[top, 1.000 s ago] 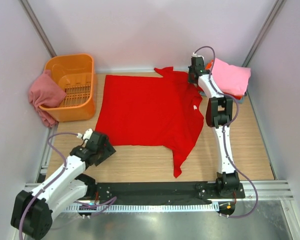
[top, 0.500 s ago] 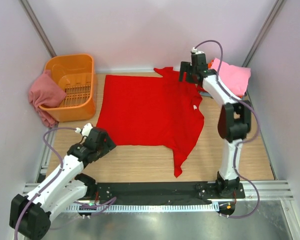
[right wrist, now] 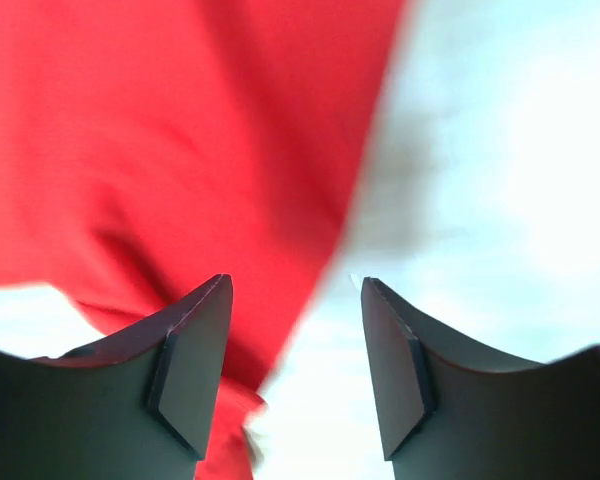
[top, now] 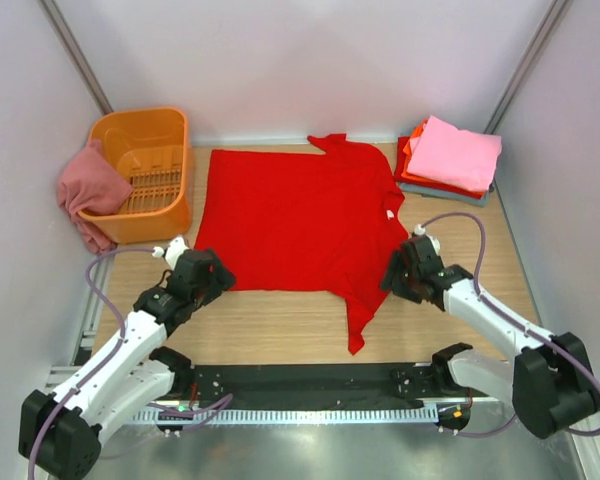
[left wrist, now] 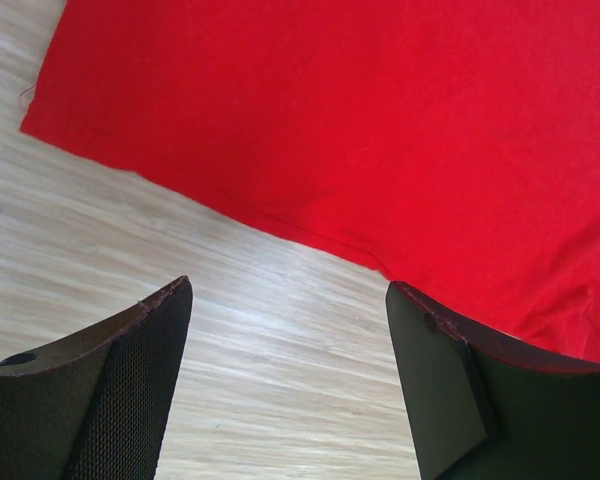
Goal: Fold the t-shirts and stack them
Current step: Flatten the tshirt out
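A bright red t-shirt [top: 300,215] lies spread flat in the middle of the table, one sleeve trailing toward the front edge. My left gripper [top: 216,272] is open just off its near left corner. In the left wrist view the left gripper [left wrist: 290,300] has bare wood between its fingers, and the red hem [left wrist: 280,215] runs just beyond them. My right gripper [top: 393,272] is open at the shirt's right edge. The right wrist view is blurred; there the right gripper [right wrist: 295,285] holds nothing, with red cloth [right wrist: 180,150] to its left. Several folded t-shirts [top: 452,155], pink on top, are stacked at the back right.
An orange slotted basket [top: 145,170] stands at the back left, with a dusty rose shirt [top: 88,190] draped over its left side. White walls close in the table on three sides. Bare wood shows in front of the red shirt.
My right arm has swung from the stack at the back right down to the red shirt's near right edge, and its jaws have opened. My left gripper has edged toward the shirt's near left corner.
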{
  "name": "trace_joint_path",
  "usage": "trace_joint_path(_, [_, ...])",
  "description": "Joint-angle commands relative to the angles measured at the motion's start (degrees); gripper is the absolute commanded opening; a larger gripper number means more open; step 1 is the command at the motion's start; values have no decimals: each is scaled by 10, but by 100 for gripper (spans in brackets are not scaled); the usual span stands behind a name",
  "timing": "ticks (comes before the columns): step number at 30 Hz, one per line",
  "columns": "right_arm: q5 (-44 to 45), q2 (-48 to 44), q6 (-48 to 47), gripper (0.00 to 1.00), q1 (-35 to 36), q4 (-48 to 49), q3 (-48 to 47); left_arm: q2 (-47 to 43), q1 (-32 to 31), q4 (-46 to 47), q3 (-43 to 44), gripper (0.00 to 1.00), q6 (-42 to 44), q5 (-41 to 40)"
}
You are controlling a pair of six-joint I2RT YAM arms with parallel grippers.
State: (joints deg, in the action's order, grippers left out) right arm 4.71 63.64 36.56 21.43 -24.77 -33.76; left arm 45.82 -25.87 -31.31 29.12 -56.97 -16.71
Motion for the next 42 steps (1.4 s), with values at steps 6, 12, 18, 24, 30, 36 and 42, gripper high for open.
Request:
trace_joint_path(6, [-31,-59,90,61,-1,17,53,45,11,70,5,81,22,-39])
trace_joint_path(12, [-80,-6,106,56,-1,83,83,83,87,92,-6,83,31,19])
trace_joint_path(18, [-80,33,98,25,-1,121,99,96,138,106,-13,83,40,32])
trace_joint_path(24, [26,-18,65,1,-25,4,45,115,156,113,-12,78,32,52])
trace_joint_path(30, [117,-45,66,1,-50,-79,-8,82,156,90,-11,78,24,66])
trace_joint_path(36, [173,10,23,67,-50,-121,-68,62,156,50,6,78,42,99])
trace_joint_path(42, [102,-34,38,84,-47,-135,-82,57,156,56,-24,79,49,93])
